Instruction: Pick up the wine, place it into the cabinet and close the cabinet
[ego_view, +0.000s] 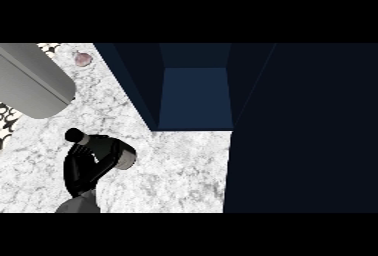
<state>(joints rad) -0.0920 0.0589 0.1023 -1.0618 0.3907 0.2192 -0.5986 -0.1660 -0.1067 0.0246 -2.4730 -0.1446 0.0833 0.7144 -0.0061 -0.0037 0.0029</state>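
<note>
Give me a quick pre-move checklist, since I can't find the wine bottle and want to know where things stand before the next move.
1. Wine located: ok. The bottle shows in the left hand, over the marble counter.
2. Cabinet open to receive it: ok. The interior shows, with a dark door panel standing open at the right.
3. Left hand state: holding the wine bottle. Its fingers curl near a pale rounded shape that is the end of the bottle.
4. Right hand in view: not ok; it shows nowhere.
5. Cabinet interior free: ok, as far as its visible floor shows.
6. Nearby clutter: ok. The grey cylinder and the small pinkish object lie at the upper left, off the path.
</note>
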